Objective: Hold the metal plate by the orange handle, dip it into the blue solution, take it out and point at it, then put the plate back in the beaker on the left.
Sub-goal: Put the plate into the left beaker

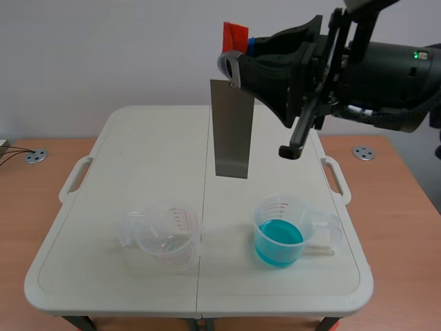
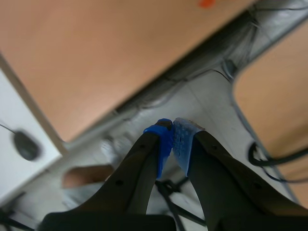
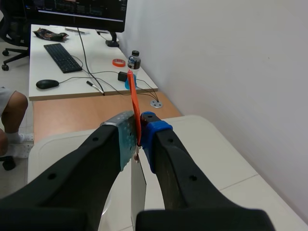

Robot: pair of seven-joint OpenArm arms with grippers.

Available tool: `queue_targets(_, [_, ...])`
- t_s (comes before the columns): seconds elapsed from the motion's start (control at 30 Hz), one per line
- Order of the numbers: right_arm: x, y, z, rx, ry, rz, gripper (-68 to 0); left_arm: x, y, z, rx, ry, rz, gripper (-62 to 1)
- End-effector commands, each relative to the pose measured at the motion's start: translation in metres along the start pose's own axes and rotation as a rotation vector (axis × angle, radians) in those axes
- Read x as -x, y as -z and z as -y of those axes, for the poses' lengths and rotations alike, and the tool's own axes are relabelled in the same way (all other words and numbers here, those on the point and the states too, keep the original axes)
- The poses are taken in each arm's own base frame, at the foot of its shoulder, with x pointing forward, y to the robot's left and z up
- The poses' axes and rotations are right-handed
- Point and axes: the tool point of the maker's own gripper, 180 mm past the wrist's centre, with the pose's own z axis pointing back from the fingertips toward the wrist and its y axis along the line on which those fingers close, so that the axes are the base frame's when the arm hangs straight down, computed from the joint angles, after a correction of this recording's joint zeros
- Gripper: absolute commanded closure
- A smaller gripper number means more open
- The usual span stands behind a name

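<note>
A grey metal plate [image 1: 231, 131] hangs upright above the middle of the white table [image 1: 138, 145], clear of both beakers. My right gripper [image 1: 236, 63] is shut on its orange handle [image 1: 234, 33], which sticks up past the fingers. In the right wrist view the handle [image 3: 134, 103] is pinched between the pads of the right gripper [image 3: 138, 137], with the plate [image 3: 138, 192] dangling below. The beaker of blue solution [image 1: 279, 241] stands at the front right, the empty clear beaker [image 1: 169, 234] at the front left. My left gripper [image 2: 172, 132] is shut on nothing, off the table and out of the scene view.
The white table sits on a wooden desk [image 1: 400, 179] with cable grommets [image 1: 363, 153] at both sides. A wall stands behind. Beyond the table, the right wrist view shows a desk with a keyboard [image 3: 62, 57], a mouse and a person's leg [image 3: 12, 113].
</note>
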Motion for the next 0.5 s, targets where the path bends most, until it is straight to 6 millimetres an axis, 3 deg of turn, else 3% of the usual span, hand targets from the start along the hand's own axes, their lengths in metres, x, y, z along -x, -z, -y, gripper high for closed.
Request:
queue_targets(0.0, [-0.018,0.009,-0.002,-0.023,-0.018,0.053,-1.3,-0.005,0.003,0.024,0.051,-0.034,0.035,-4.2])
queue_targets(0.2, [-0.021,0.034,-0.019,-0.068,0.009,0.066,-1.3,0.007,0.008,0.101,0.205,-0.089,0.007,-4.2])
queue_targets(0.47, [-0.019,0.059,-0.044,-0.123,0.058,0.058,-1.3,-0.001,0.005,0.183,0.372,-0.138,0.018,-4.2])
